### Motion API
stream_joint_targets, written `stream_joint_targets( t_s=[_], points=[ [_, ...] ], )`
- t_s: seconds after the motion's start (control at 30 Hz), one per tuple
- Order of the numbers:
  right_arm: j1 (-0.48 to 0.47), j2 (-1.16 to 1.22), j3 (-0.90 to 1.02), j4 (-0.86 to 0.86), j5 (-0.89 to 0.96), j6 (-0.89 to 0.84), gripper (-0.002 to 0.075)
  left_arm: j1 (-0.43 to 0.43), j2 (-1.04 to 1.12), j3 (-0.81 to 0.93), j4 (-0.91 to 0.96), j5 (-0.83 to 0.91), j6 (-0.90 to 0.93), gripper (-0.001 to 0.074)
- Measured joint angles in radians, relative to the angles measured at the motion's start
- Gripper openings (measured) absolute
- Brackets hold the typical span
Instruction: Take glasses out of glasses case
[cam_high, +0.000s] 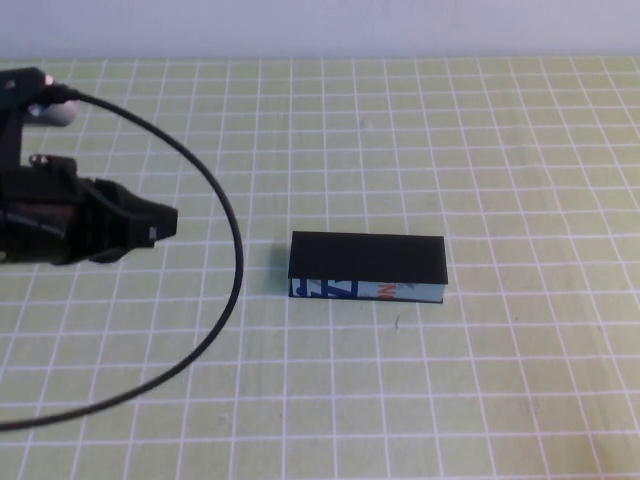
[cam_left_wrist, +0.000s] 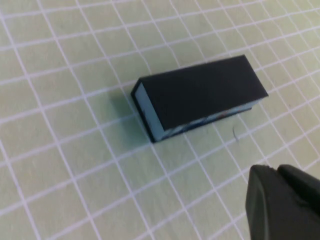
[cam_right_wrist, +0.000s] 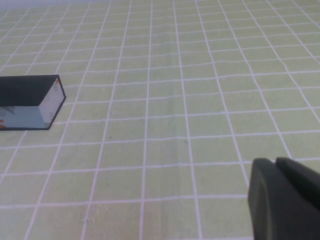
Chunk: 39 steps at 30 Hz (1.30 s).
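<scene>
OK, task's barely off the mark. Glasses case (cam_high: 366, 265) sits flat on the gridded mat (cam_high: 500, 150), roughly mid-mat, a bit toward the near edge, lid down flush, white printed strip facing the robot's side. No glasses visible anywhere; presumably inside, can't confirm w/ lid closed.

Left gripper (cam_high: 165, 222) hangs over the mat's left side, well apart from the case, nose aimed its way. Fingers read as pressed together in the high view, nothing between them. Left wrist view has the case square in sight, so it looks like the arm lining up.

Right gripper (cam_right_wrist: 282, 200): not in the high view at all; only a dark chunk of it shows in its own wrist cam, off past the case's right end, well apart. It's fully closed, empty as far as I can see.

Still to do, by my read: reach the case, lift the lid, get the glasses out. Basically everything.
</scene>
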Motion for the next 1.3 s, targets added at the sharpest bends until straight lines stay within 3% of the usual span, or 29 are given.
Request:
stream_joint_targets(
  t_s=[0.37,0.87,1.1,1.3],
  points=[
    [0.0,0.0,0.0,0.0,0.0,0.0,-0.0018,0.0,0.283,-0.162,-0.2,-0.069,0.204,-0.0004],
    [0.0,0.0,0.0,0.014,-0.007,0.0,-0.0018,0.0,0.503,-0.281,-0.219,-0.027,0.247,-0.0004],
    [0.0,0.0,0.0,0.419,-0.192,0.0,-0.0018,0.0,0.632,-0.425,-0.219,0.074,0.245,-0.0004],
    [0.0,0.0,0.0,0.614,-0.302,0.002,-0.0018,-0.002,0.753,-0.574,-0.219,0.145,0.226,-0.0005]
  ],
)
